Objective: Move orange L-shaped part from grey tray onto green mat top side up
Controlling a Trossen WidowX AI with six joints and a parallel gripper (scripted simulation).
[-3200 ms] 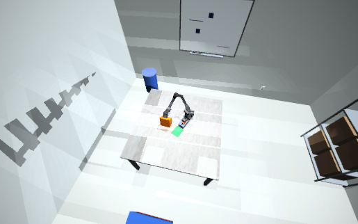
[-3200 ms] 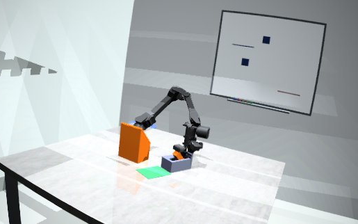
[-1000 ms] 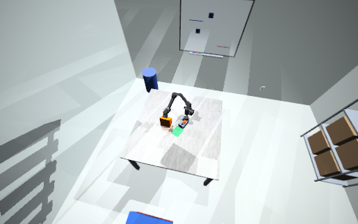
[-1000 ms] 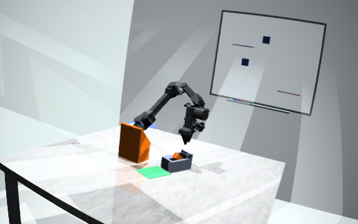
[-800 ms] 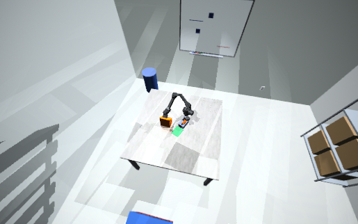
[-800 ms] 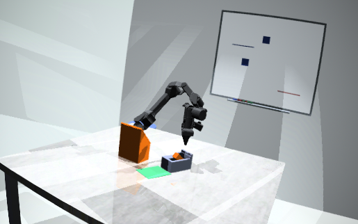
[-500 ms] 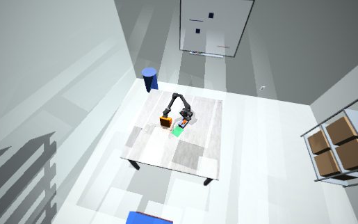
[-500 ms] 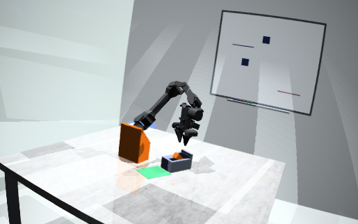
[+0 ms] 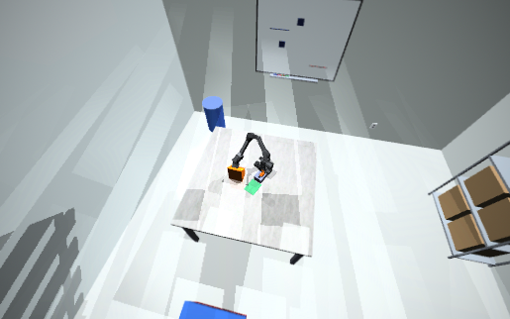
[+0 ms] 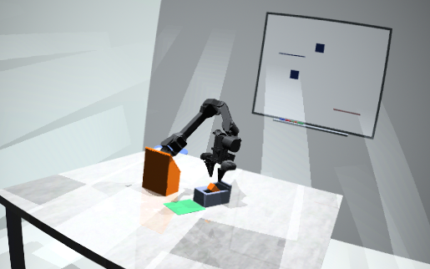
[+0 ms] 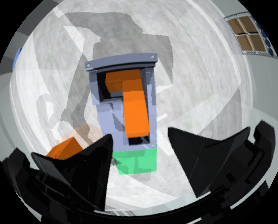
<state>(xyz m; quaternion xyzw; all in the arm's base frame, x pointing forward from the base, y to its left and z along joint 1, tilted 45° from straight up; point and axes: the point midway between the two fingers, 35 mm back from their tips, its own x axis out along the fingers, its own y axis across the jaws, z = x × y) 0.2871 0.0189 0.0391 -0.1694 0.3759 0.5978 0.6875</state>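
White marbled surface (image 10: pixel 268 217); tray (image 11: pixel 99 106) at 12 o'clock, part (image 11: pixel 137 112) tipped up inside. Fingers open, empty. Risk: off-centre pinch knocks part back flush.

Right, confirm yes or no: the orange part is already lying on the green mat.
No. In the exterior view the orange part sits tilted in the grey tray, while the green mat beside it carries nothing.

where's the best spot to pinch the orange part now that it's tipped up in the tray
Grip the raised end of the orange part, the tip that juts above the grey tray rim. Come from straight above with the open gripper, fingers either side of the bar's narrow width; the rest still sits inside the pocket walls.
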